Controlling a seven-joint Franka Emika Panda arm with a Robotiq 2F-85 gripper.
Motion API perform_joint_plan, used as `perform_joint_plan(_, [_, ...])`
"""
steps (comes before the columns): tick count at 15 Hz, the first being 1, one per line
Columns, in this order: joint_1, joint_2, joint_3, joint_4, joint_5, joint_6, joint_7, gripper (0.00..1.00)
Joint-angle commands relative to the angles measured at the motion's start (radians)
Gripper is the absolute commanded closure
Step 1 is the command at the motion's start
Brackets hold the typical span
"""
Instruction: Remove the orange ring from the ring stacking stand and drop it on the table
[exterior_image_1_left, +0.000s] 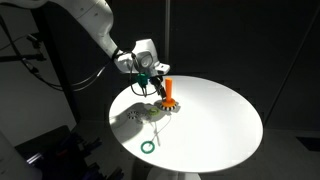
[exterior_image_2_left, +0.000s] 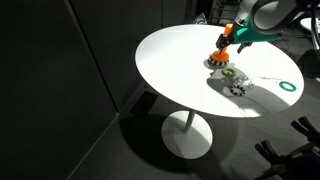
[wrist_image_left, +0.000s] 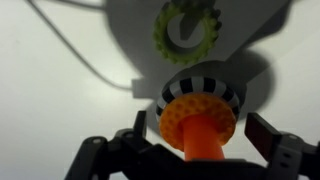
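The ring stacking stand is an orange post (wrist_image_left: 202, 150) on a black-and-white checkered base (wrist_image_left: 200, 88). It stands near the middle of the white table (exterior_image_1_left: 215, 120), and shows in both exterior views (exterior_image_2_left: 226, 50). The orange ring (wrist_image_left: 175, 118) sits around the post, low down, just above the base. My gripper (wrist_image_left: 203, 135) is open, with one finger on each side of the post and ring, touching neither. In an exterior view the gripper (exterior_image_1_left: 158, 80) hangs right at the post (exterior_image_1_left: 170, 92).
A yellow-green toothed ring (wrist_image_left: 187, 28) lies on the table just beyond the stand (exterior_image_2_left: 230, 72). A black-and-white dashed ring (exterior_image_2_left: 238, 88) lies beside it. A thin green ring (exterior_image_1_left: 148, 147) lies near the table edge (exterior_image_2_left: 289, 86). Dark room all around.
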Motion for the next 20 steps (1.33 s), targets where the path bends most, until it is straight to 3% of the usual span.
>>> perform_joint_plan(1, [0.031,0.059,-0.035,0.058,0.001,0.020,0.038,0.00])
perform_joint_plan(20, [0.073,0.168,-0.071,0.120,0.033,0.111,0.045,0.00])
